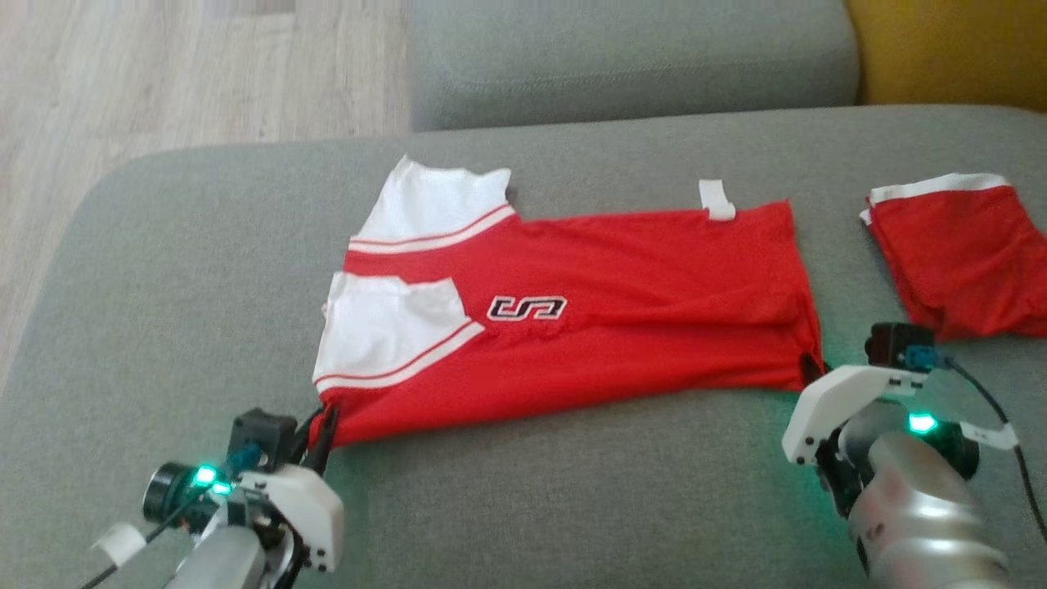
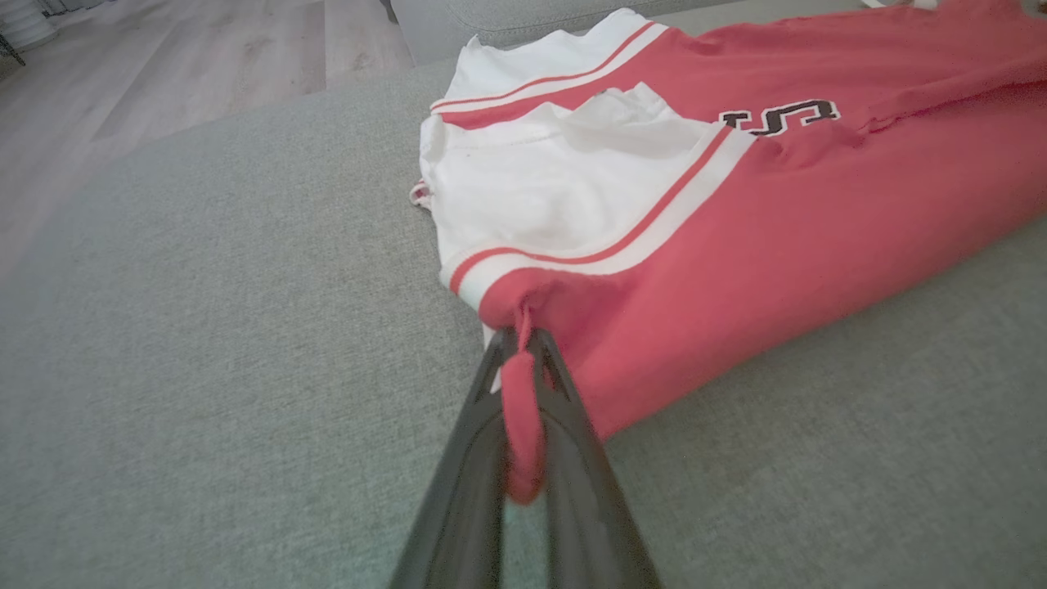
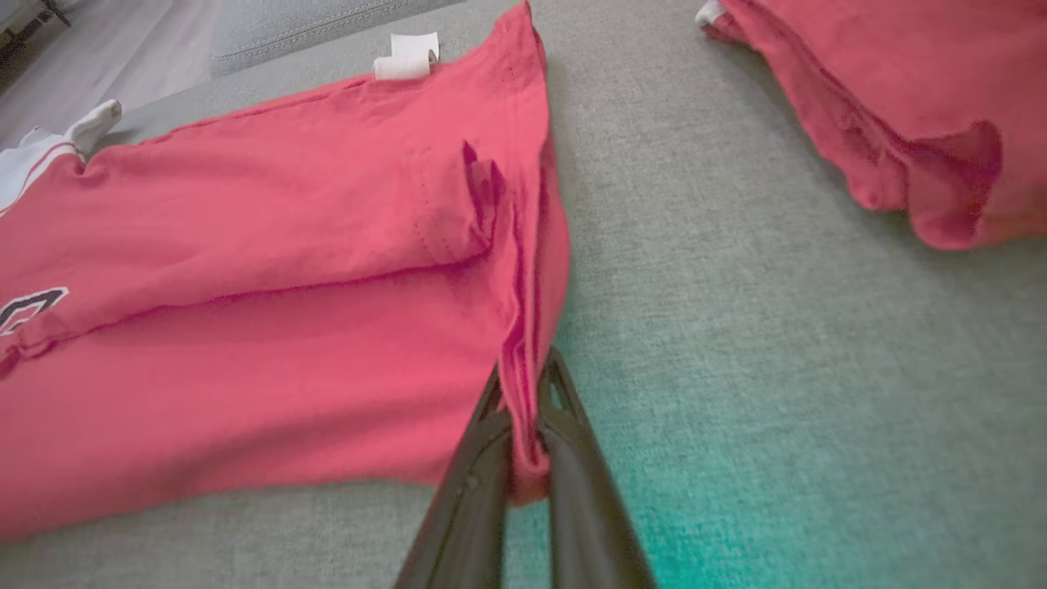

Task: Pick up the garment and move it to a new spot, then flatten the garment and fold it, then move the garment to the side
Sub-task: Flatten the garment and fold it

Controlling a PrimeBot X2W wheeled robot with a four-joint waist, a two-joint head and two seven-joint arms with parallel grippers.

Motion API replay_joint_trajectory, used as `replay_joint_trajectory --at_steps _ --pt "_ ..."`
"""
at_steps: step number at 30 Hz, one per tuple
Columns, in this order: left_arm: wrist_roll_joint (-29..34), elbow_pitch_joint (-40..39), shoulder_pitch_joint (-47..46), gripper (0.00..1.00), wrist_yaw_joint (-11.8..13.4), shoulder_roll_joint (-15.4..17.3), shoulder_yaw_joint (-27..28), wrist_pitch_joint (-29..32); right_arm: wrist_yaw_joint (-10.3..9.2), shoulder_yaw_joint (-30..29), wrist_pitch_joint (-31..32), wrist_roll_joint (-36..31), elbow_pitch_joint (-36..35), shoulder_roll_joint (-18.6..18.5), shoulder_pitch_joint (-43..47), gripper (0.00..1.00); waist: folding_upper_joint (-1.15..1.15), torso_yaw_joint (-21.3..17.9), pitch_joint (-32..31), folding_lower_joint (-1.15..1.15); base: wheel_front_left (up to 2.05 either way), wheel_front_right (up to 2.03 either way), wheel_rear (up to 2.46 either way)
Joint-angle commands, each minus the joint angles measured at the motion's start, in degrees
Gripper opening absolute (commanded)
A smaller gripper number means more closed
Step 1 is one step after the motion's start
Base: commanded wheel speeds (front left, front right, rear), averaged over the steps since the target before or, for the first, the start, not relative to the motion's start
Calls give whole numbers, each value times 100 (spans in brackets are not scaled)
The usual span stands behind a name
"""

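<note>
A red garment [image 1: 605,303] with white sleeves and a black-and-white chest logo lies spread on the grey sofa seat [image 1: 523,507], folded lengthwise. My left gripper [image 1: 323,425] is shut on its near-left corner, by the white sleeve; in the left wrist view the red cloth [image 2: 520,425] is pinched between the dark fingers [image 2: 458,474]. My right gripper [image 1: 814,366] is shut on the near-right hem corner; the right wrist view shows the hem [image 3: 523,409] clamped between the fingers [image 3: 572,483]. A white label [image 1: 716,199] sticks out at the far edge.
A second red piece of clothing [image 1: 965,254] with white trim lies on the seat to the right, close to my right arm. The sofa back [image 1: 630,57] rises behind, a yellow cushion [image 1: 949,49] at the far right. Wooden floor [image 1: 164,74] lies beyond the seat's left edge.
</note>
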Motion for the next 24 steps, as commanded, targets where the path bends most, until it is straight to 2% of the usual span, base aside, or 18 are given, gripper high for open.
replay_joint_trajectory --at_steps 1,8,12,13,16,24 --pt "-38 -279 -148 0 31 262 206 44 37 172 7 74 -148 28 -61 0 0 -44 -60 2 0 0 0" --pt "-150 -1295 201 0 430 489 442 115 37 399 -83 495 -541 28 221 0 0 -110 -32 2 0 0 0" --pt "-152 -1638 277 0 692 541 563 79 37 419 -18 590 -889 28 378 0 0 -133 36 2 0 0 0" --pt "-152 -1638 277 0 692 541 563 79 37 419 -18 590 -889 28 378 0 0 -133 36 2 0 0 0" --pt "-138 -1841 270 0 881 586 667 -14 37 327 99 539 -1392 28 522 0 0 -145 86 2 0 0 0" --pt "-100 -1847 377 0 724 610 350 393 37 365 820 520 -2367 28 1076 0 0 -124 88 2 0 0 0"
